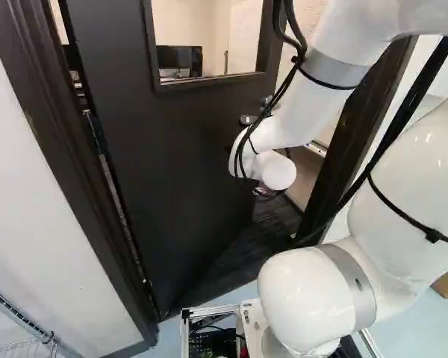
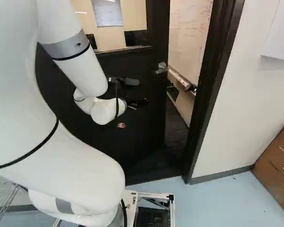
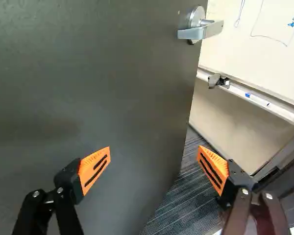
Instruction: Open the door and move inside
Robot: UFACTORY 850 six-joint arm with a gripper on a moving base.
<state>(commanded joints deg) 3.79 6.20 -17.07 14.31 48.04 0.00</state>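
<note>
Arm (image 2: 78,64) bent, claw (image 2: 136,102) spread wide

Pale blue floor (image 2: 227,203), brown box (image 2: 278,161) on it. Dark striped floor (image 3: 186,205) farther in, probably carpet.

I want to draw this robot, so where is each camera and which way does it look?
Left base view: behind the arm, on its left, looking ahead at the door; white arm shows.
Right base view: behind, on the right, facing the same door; the arm shows too.
Wrist view: on the wrist, looking along the tool at door and handle; two orange-padded fingers show.
</note>
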